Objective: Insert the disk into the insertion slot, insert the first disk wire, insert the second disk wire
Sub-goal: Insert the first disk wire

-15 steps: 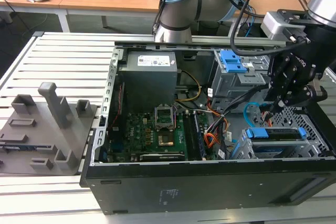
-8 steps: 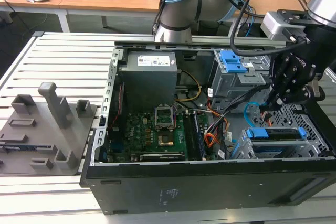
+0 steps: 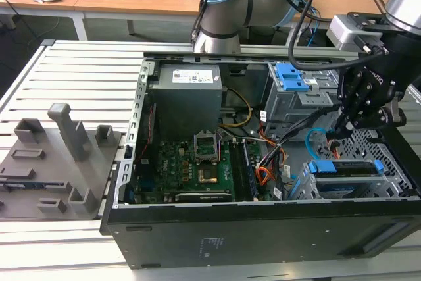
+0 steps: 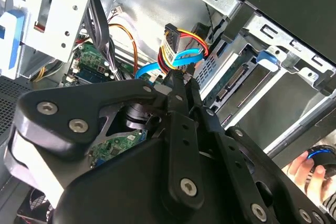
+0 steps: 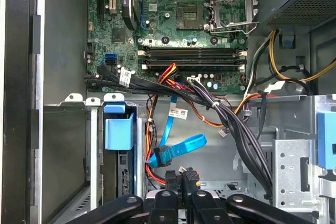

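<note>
Exterior view: the open computer case (image 3: pixel 263 228) lies on the bench (image 3: pixel 72 64). The disk (image 3: pixel 345 177) already sits in the insertion slot (image 3: pixel 299 189), at the case's corner on the exterior view's right. The hand (image 3: pixel 341 125) hangs just above it among the cables. Second wrist view: the hand (image 4: pixel 177 77) is clenched, apparently on the plug of the first disk wire (image 4: pixel 181 38). The second disk wire (image 4: pixel 186 56) loops loose across that bundle. First wrist view: the second disk wire (image 5: pixel 178 148) lies just beyond the hand (image 5: pixel 181 178). Judgement: the disk step is done and the first-wire step is in hand. Seating calls for squaring the plug to the disk's rear connector, clear of the blue loop.
</note>
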{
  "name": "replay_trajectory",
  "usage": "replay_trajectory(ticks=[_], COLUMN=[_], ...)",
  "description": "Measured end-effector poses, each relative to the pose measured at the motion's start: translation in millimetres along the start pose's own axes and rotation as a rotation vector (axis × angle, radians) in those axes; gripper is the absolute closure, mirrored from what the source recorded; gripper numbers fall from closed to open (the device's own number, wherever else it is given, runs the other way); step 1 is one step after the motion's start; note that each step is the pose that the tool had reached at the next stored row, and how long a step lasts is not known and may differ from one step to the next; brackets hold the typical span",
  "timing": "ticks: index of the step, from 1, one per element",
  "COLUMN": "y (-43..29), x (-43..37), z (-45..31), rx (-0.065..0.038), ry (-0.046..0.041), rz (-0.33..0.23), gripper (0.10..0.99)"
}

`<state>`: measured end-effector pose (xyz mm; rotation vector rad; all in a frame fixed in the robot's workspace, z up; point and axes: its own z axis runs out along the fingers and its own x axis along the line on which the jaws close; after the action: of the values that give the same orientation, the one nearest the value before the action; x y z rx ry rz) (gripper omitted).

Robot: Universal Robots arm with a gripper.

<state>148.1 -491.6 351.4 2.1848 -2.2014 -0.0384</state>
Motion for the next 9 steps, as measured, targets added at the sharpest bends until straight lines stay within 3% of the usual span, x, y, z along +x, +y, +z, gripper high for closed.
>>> replay_trajectory(ticks=[5,9], y=[-4.7,-4.9], x=[-0.1,6.6], z=[-0.2,-0.1], rx=[0.000,0.000], ry=[-0.0001,0.0000], rz=[0.000,0.000], gripper=[0.922,0.922])
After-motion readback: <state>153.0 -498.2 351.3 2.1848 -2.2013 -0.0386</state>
